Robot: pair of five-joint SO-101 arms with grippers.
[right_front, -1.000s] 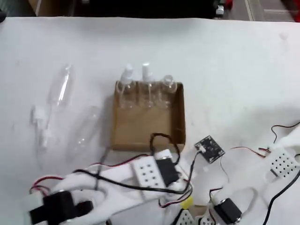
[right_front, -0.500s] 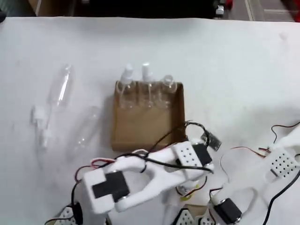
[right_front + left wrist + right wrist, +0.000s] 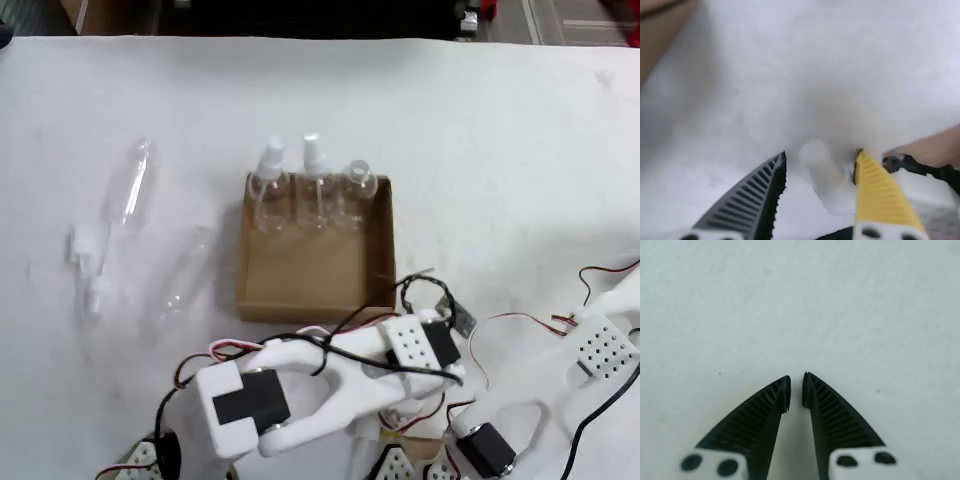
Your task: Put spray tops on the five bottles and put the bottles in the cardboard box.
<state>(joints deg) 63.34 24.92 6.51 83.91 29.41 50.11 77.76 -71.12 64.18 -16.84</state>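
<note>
Two grippers, one gaping and one nearly closed

High view: the left arm [image 3: 330, 375] is stretching across the near side of the white table [image 3: 500, 130], with its wrist hanging just short of the near right corner of the cardboard box [image 3: 315, 275]. Three bottles are standing along the box's far wall, away from that wrist: two topped bottles [image 3: 268, 190] and one open-necked bottle [image 3: 357, 190]. Two loose bottles [image 3: 130, 180] and the loose spray tops [image 3: 88, 245] are lying well apart from it, off to the box's other side. The right arm [image 3: 590, 360] is resting by itself.

Left wrist view: the left gripper [image 3: 821, 154] is gaping wide. A pale blurred piece [image 3: 824, 175] is lying between its tips, close against the yellow finger [image 3: 880, 192]. Whether they are touching cannot be told.

Right wrist view: the right gripper [image 3: 796, 376] is hanging over the table, its fingers almost meeting and gripping nothing.
</note>
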